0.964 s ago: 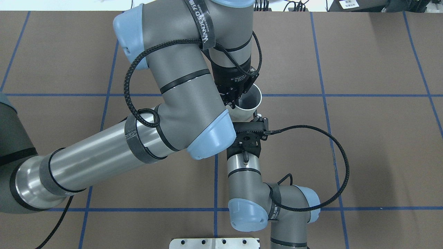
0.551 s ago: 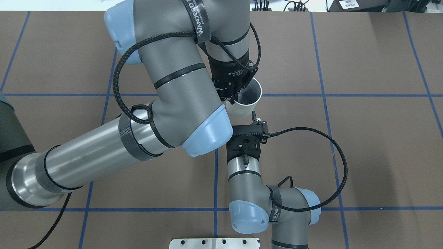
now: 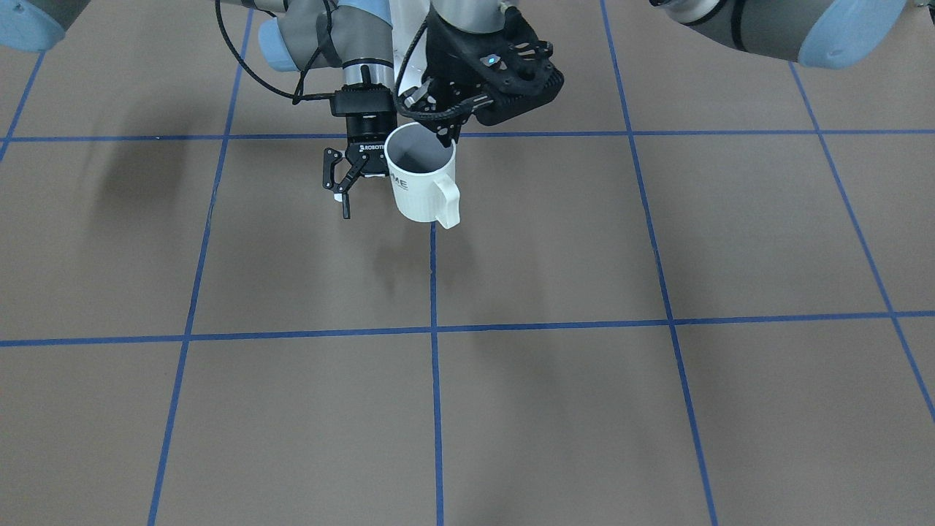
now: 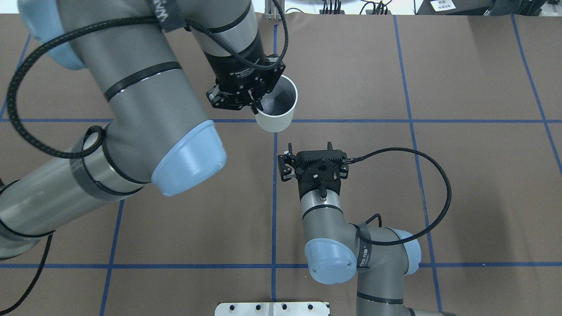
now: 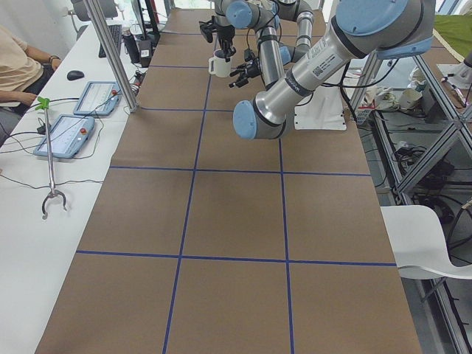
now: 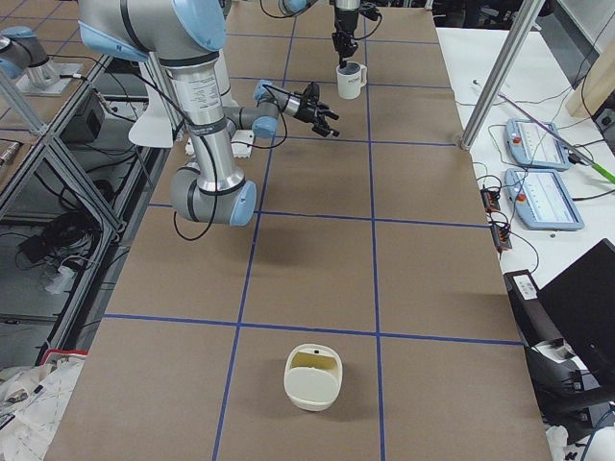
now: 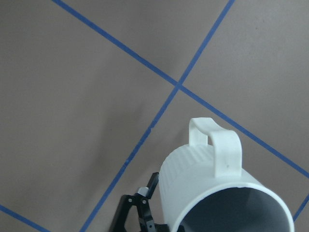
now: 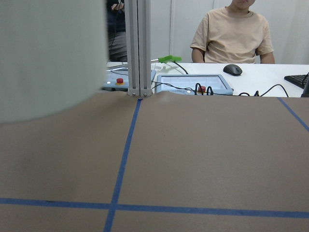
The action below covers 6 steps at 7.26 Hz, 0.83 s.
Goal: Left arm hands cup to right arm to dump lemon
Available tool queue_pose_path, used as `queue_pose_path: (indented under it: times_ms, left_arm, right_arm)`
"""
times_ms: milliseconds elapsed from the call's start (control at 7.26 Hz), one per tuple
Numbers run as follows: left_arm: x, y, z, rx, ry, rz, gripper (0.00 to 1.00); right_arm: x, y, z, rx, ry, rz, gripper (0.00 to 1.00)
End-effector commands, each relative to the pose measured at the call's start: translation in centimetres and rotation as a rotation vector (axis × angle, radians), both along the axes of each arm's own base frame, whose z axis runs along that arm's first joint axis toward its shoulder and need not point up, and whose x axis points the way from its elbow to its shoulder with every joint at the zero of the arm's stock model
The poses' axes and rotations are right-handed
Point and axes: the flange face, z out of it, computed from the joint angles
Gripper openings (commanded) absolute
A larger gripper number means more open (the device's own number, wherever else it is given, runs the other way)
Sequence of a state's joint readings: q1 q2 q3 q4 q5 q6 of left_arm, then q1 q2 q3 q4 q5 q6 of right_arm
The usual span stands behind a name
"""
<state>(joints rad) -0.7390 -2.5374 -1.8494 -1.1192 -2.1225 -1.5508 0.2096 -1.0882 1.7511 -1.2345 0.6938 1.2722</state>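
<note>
Your left gripper (image 4: pixel 253 104) has carried the cup (image 4: pixel 276 115) away from the right gripper (image 3: pixel 364 196); a second ago the two almost touched, and now there is a clear gap, with the cup at about 11 o'clock from the right gripper in the overhead view; so I think the hand-over is done, and the two need not meet again. The left gripper pinches the cup's rim, one finger inside and one outside; the right gripper's fingers are spread wide and hold nothing. The cup hangs in the air above the table (image 3: pixel 657 402), a bit tipped; it is white with ribbed sides, black letters and a grey inside; its handle points to 5 o'clock in the front view. You cannot see the lemon; it may sit at the bottom, where the view is poor.
</note>
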Motion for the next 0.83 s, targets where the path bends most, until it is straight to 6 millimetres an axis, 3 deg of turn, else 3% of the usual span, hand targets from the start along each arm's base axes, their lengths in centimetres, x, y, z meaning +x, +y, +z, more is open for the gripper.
queue_pose_path:
  times_ms: [0, 138, 551, 689]
  left_arm:
    - [-5.4, 1.4, 9.1, 0.159, -0.047, 0.108, 0.00]
    - [-7.1, 2.0, 14.5, 0.232, -0.098, 0.199, 0.00]
    - [-16.0, 0.8, 30.3, 0.404, -0.193, 0.334, 0.00]
    - [-18.4, 0.9, 35.0, 0.431, -0.180, 0.424, 0.00]
  right_arm:
    - [5.1, -2.9, 3.1, -0.068, 0.089, -0.153, 1.00]
    - [8.2, -5.0, 3.8, -0.110, 0.108, -0.246, 1.00]
    - [19.6, -10.0, 8.9, -0.235, 0.159, -0.454, 1.00]
    - [24.3, -10.8, 11.5, -0.293, 0.165, -0.513, 1.00]
